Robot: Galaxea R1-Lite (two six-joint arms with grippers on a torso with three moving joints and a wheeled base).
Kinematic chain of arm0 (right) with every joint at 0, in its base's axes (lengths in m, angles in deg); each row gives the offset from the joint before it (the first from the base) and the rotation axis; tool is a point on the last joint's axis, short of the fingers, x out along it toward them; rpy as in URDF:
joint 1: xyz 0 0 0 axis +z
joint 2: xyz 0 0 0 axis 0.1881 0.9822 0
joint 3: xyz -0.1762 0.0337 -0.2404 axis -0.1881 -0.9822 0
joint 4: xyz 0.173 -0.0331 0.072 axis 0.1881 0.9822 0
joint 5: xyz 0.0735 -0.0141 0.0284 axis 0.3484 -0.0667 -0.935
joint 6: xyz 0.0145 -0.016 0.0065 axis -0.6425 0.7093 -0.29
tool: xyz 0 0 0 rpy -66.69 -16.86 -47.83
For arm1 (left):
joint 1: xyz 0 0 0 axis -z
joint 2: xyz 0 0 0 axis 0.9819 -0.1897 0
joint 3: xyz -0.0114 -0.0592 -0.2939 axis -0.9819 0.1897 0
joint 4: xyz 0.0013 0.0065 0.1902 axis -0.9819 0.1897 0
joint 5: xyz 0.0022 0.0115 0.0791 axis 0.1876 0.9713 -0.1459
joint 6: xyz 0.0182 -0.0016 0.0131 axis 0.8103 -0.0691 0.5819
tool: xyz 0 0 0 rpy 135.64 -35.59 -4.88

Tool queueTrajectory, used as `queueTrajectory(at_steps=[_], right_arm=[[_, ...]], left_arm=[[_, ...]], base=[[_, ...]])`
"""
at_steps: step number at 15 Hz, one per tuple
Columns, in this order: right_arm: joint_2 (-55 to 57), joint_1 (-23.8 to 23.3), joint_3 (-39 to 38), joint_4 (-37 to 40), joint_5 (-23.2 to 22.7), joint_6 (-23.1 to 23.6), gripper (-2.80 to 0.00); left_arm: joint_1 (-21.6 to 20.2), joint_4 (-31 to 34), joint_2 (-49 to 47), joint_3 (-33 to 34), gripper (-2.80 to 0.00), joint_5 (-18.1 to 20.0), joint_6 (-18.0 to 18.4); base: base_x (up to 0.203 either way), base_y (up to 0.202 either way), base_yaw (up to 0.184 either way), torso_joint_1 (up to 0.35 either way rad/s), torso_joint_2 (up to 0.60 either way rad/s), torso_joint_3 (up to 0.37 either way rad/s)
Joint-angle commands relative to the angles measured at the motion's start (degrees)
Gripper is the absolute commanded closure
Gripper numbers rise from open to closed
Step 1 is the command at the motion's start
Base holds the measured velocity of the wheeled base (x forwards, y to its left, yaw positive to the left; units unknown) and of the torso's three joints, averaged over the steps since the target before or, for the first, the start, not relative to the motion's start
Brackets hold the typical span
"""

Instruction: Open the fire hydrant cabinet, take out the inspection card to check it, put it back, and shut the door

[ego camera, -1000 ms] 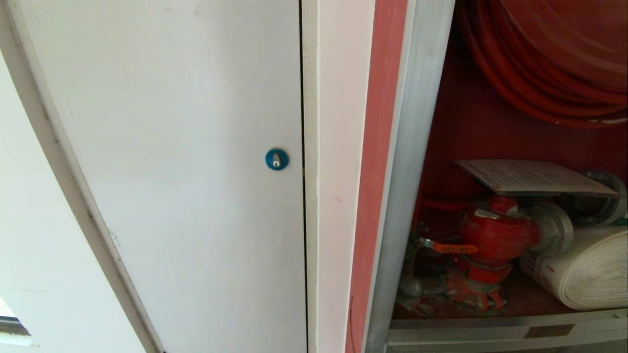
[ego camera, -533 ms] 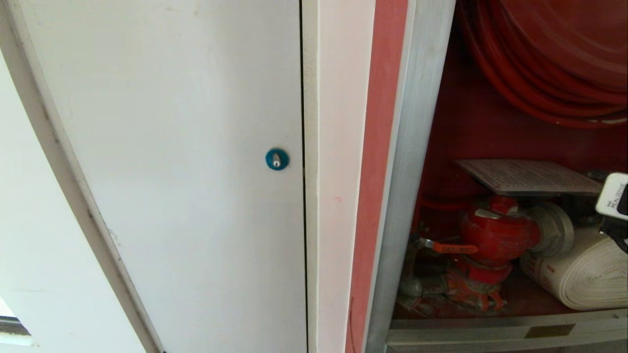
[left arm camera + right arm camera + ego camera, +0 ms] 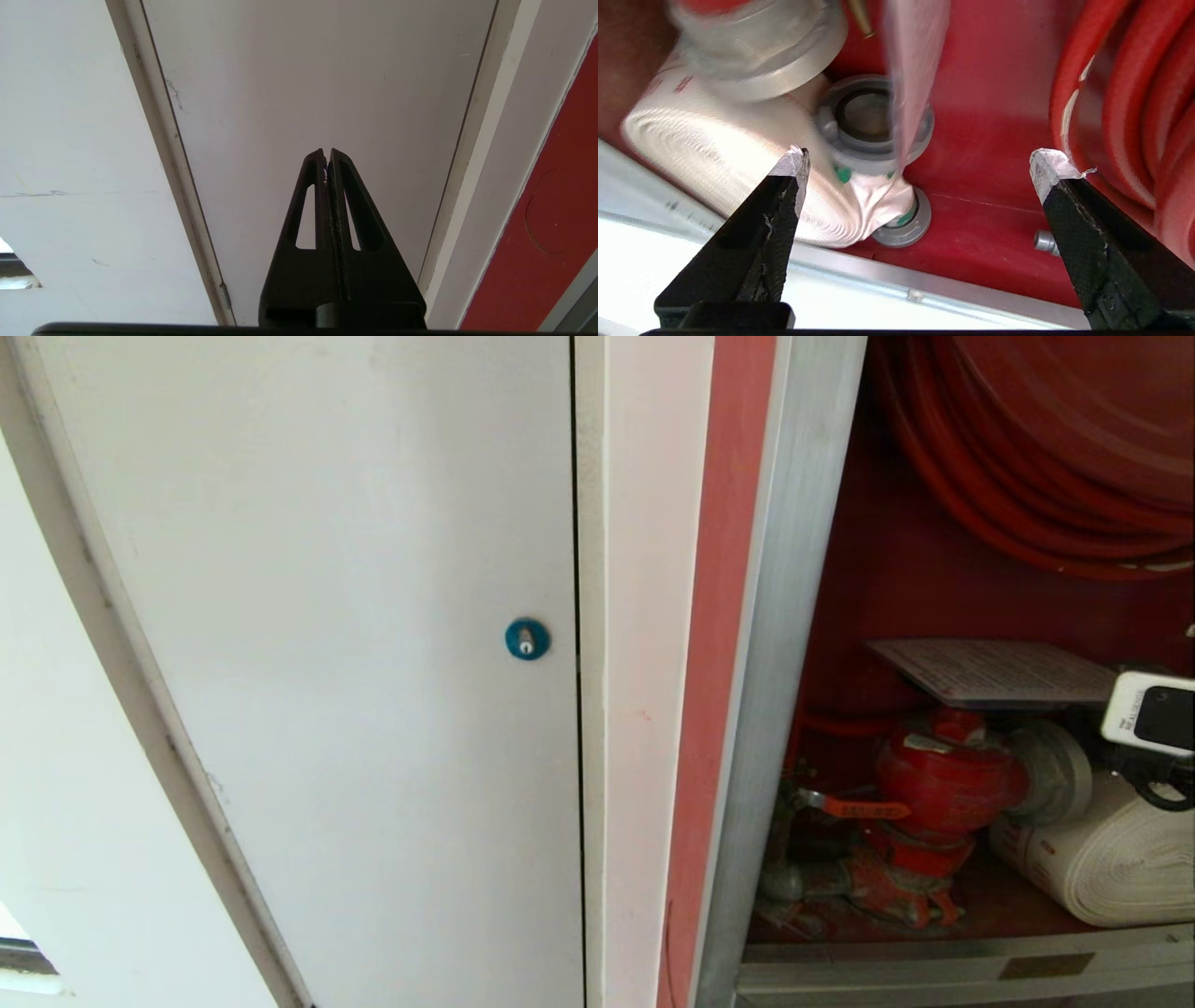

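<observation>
The fire hydrant cabinet (image 3: pixel 794 616) stands open, its red inside showing; its door is out of view. The inspection card (image 3: pixel 990 670) lies flat on top of the red valve (image 3: pixel 943 775). My right wrist's white camera housing (image 3: pixel 1150 713) reaches in from the right, just beside the card's right end. My right gripper (image 3: pixel 920 165) is open and empty, and the card (image 3: pixel 913 70) shows edge-on as a pale blurred strip ahead of it, between the fingertips' line and the back wall. My left gripper (image 3: pixel 327 151) is shut and empty, parked facing the white door.
A rolled white hose (image 3: pixel 1111 868) with grey couplings (image 3: pixel 873 121) lies right of the valve. The red hose reel (image 3: pixel 1046 448) hangs above. The cabinet's aluminium sill (image 3: pixel 934 966) runs along the bottom. A plain white door with a blue lock (image 3: pixel 527 638) fills the left.
My right arm has come into the head view from the right edge and moved left to the card's right end. The card, the valve and the left arm have not moved.
</observation>
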Motion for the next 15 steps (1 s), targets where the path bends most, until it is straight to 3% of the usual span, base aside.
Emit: queueTrajectory(at_steps=[1,15], right_arm=[[3.14,-0.17,-0.41,-3.11,-0.33,0.47,-2.80],[11.50,-2.43,-1.18,-14.87,-2.77,0.31,-2.80]], left_arm=[[0.00,-0.03,-0.07,1.32,0.00,0.00,0.00],[0.00,-0.03,-0.07,1.32,0.00,0.00,0.00]], base=[[0.000,0.000,0.000,0.000,0.00,0.000],[0.000,0.000,0.000,0.000,0.00,0.000]])
